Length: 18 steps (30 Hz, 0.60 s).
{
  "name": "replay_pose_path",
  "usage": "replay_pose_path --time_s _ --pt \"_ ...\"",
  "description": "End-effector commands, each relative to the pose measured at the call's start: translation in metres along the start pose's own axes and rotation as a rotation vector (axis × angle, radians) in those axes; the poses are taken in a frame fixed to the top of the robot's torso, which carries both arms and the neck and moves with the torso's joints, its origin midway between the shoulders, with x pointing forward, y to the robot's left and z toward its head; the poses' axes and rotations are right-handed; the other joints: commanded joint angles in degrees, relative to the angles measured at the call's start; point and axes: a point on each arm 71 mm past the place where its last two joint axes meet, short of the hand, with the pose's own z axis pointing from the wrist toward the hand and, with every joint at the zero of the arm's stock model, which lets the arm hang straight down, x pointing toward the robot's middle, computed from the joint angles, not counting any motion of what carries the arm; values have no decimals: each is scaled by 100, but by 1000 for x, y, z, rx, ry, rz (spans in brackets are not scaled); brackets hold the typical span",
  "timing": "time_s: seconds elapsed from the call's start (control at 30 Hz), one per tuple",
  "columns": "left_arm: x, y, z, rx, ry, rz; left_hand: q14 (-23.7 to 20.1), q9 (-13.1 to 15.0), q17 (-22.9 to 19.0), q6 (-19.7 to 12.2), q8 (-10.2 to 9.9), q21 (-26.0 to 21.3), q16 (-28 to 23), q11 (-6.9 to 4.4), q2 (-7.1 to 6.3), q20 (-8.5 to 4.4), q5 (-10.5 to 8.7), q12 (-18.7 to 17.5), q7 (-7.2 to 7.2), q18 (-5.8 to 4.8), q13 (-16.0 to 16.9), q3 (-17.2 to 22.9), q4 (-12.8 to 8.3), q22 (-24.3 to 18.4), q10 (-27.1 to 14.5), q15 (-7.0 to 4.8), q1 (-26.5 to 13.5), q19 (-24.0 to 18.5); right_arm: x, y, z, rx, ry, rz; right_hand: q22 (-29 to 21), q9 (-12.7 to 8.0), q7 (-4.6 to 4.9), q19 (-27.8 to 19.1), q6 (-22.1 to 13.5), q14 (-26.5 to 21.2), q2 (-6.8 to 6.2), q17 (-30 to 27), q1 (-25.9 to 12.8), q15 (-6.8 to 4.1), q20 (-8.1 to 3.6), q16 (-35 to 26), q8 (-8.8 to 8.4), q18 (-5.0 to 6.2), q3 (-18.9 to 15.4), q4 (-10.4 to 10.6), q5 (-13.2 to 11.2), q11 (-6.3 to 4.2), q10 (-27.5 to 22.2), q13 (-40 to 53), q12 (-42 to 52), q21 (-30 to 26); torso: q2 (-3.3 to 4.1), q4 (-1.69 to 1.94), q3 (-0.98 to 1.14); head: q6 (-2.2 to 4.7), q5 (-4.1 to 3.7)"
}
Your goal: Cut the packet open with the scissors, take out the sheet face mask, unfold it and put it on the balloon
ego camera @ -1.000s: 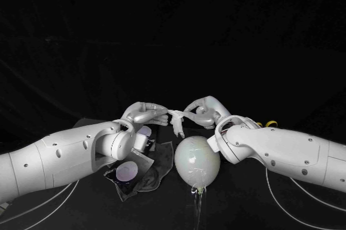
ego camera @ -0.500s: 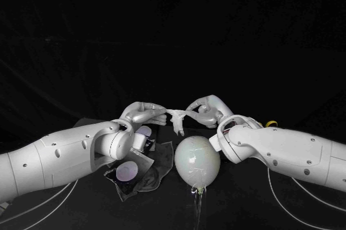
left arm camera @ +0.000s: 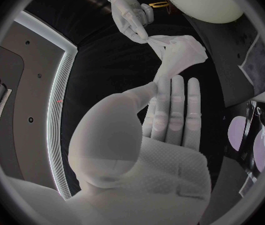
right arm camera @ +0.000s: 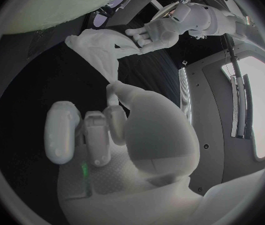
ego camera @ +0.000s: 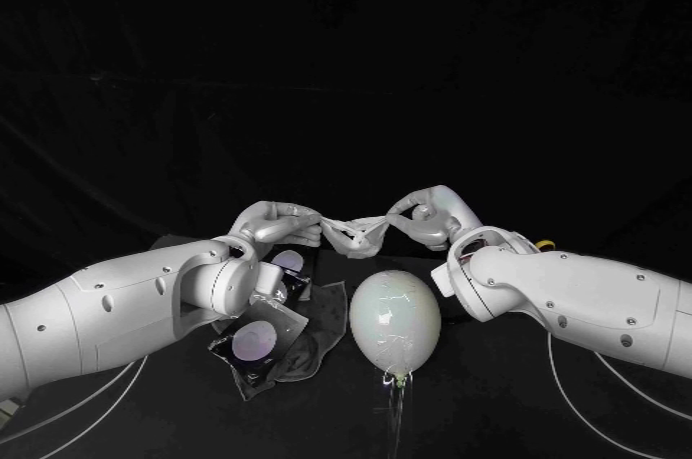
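A white sheet face mask is stretched in the air between my two hands, still partly bunched. My left hand pinches its left end and my right hand pinches its right end. The pale balloon lies on the table just below and in front of the mask. In the left wrist view my left hand holds the mask, with my right hand on the far end. The right wrist view has my right hand, the mask and my left hand.
The cut dark packet with a purple round mark lies on the table under my left forearm, beside the balloon. The yellow scissors handle peeks out behind my right arm. Cables run along the table by both arms.
My hands have drawn apart. The mask, which hung as a narrow fold between them, is now pulled wider.
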Motion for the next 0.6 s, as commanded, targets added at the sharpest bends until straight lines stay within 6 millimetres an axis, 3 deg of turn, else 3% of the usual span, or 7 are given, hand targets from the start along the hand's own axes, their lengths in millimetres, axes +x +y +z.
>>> replay_pose_path --time_s 0.03,0.6 --pt "-3 -2 0 12 -12 7 20 1130 10 26 21 16 12 -17 48 5 18 39 6 92 4 32 -2 5 -30 -32 -16 -37 -4 0 0 -18 -22 -2 1137 211 -51 32 58 607 11 1505 13 -54 -17 20 205 -58 34 -18 22 -53 77 612 5 22 -1 0 -2 0 -5" --pt "-13 0 1 7 -41 17 21 1163 21 20 29 50 17 -18 42 3 18 55 6 92 30 57 -10 27 -38 -33 -27 -55 -15 -6 1 -14 -58 -10 1142 218 -52 41 53 607 5 1505 15 -56 -20 20 214 -62 41 -27 22 -56 82 616 10 41 0 0 -2 4 -9"
